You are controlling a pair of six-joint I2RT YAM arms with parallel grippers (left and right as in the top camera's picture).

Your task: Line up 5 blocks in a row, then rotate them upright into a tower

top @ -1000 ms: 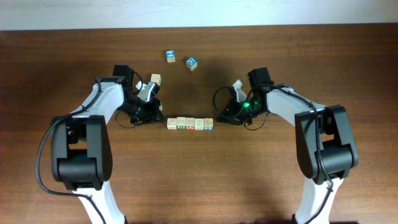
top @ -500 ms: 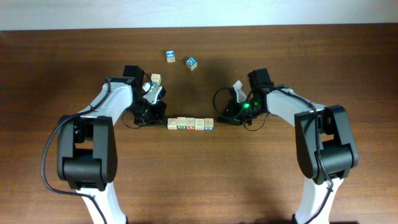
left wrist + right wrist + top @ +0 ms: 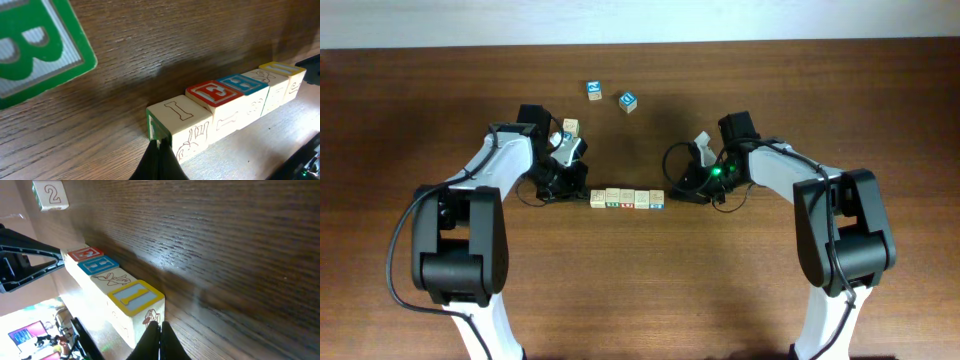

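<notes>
Five small wooden blocks (image 3: 626, 198) lie in a tight row at the table's middle. In the left wrist view the nearest block (image 3: 180, 114) has a tan top and a green end face, followed by a red-topped one (image 3: 212, 92), a blue one (image 3: 245, 84), a plain one and a yellow one (image 3: 282, 68). My left gripper (image 3: 159, 150) is shut and empty, its tip against the green end face (image 3: 582, 193). In the right wrist view the yellow-topped block (image 3: 135, 297) is nearest. My right gripper (image 3: 157, 330) is shut and empty, its tip at that end of the row (image 3: 671, 193).
Three more cubes lie beyond the row: a tan one (image 3: 570, 127) by the left wrist and two blue-marked ones (image 3: 593, 91) (image 3: 628, 100) further back. A green B block (image 3: 35, 50) looms in the left wrist view. A cube marked 2 (image 3: 50, 195) shows at the right wrist view's top.
The left arm shifted slightly with its shut tip already at the row's left end, then held still. The right arm and the blocks have not moved.
</notes>
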